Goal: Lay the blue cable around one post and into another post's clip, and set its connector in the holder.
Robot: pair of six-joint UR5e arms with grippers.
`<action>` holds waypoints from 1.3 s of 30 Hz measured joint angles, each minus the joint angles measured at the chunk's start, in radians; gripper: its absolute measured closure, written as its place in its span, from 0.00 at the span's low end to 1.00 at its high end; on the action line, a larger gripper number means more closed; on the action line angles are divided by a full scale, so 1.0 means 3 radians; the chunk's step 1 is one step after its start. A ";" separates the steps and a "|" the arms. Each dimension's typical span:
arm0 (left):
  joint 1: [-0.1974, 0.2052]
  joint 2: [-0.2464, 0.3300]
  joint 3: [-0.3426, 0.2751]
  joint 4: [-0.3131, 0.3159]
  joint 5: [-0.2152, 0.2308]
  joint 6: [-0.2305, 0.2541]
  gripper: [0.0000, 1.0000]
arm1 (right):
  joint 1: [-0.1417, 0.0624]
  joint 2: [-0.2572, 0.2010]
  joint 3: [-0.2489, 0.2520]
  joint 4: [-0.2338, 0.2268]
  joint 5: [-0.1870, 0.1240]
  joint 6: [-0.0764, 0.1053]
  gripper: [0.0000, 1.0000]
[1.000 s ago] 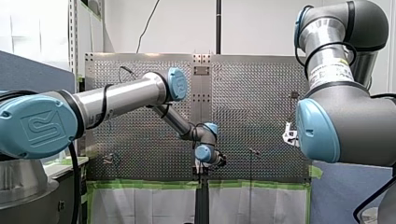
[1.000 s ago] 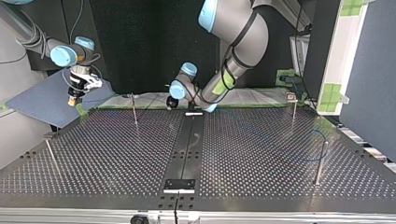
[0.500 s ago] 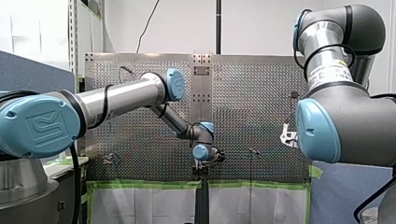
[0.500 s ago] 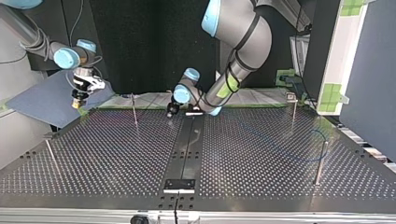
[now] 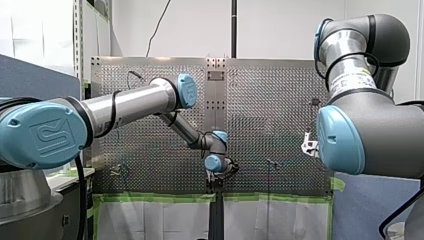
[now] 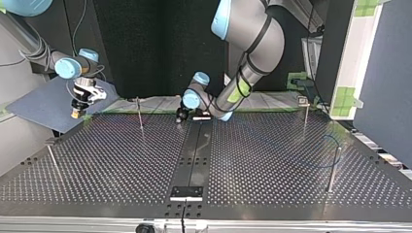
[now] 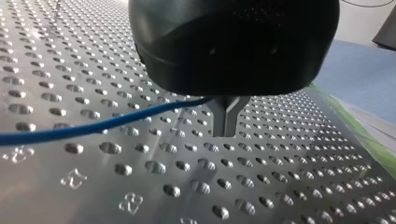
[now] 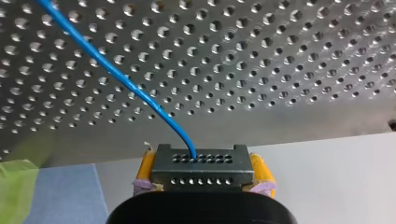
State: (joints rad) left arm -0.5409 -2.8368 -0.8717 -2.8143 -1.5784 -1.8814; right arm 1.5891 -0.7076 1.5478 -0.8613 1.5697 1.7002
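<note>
Going left to right across the top view: my right gripper (image 6: 76, 112) hangs above the far left corner of the table (image 6: 121, 160). In its wrist view its yellow pads (image 8: 145, 169) are clamped on the black connector (image 8: 202, 168). The blue cable (image 8: 116, 74) leaves the connector's face and slants away over the holes.

Next comes the left post (image 6: 140, 115), thin and upright near the far edge, apart from both grippers.

Then my left gripper (image 6: 180, 116), low at the far edge beside the dark centre strip. In its wrist view the metal fingers (image 7: 226, 119) are pressed together just above the table. The cable runs in to them from one side, so I judge they are pinching it.

Further right stand the far post (image 6: 305, 116) and the near post (image 6: 333, 170). A faint blue arc of cable shows beside the near post.

I judge this is the routing step. Both ends of the working length are held, and the connector is not yet in any holder. I cannot tell which post has the clip, nor where the holder is.

The next move calls for both arms to travel together. The cable should be kept low and lightly taut so it wraps a post without slipping over the top.
</note>
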 joint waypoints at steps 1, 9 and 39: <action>0.0005 0.0000 -0.0002 0.0000 0.0005 -0.0004 0.98 | -0.0001 0.0001 -0.0011 0.0004 0.0011 -0.0001 1.00; 0.0018 0.0002 -0.0025 -0.0032 0.0058 -0.0014 0.98 | 0.0003 0.0007 -0.0034 0.0099 0.0018 -0.0019 1.00; -0.0209 0.0348 -0.0430 -0.0061 -0.0104 0.0436 0.00 | 0.0024 0.0009 -0.0034 0.0312 0.0009 -0.0017 1.00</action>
State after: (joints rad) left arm -0.6036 -2.7326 -1.0007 -2.8326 -1.6095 -1.7506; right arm 1.5964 -0.7047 1.5376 -0.7677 1.5725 1.6951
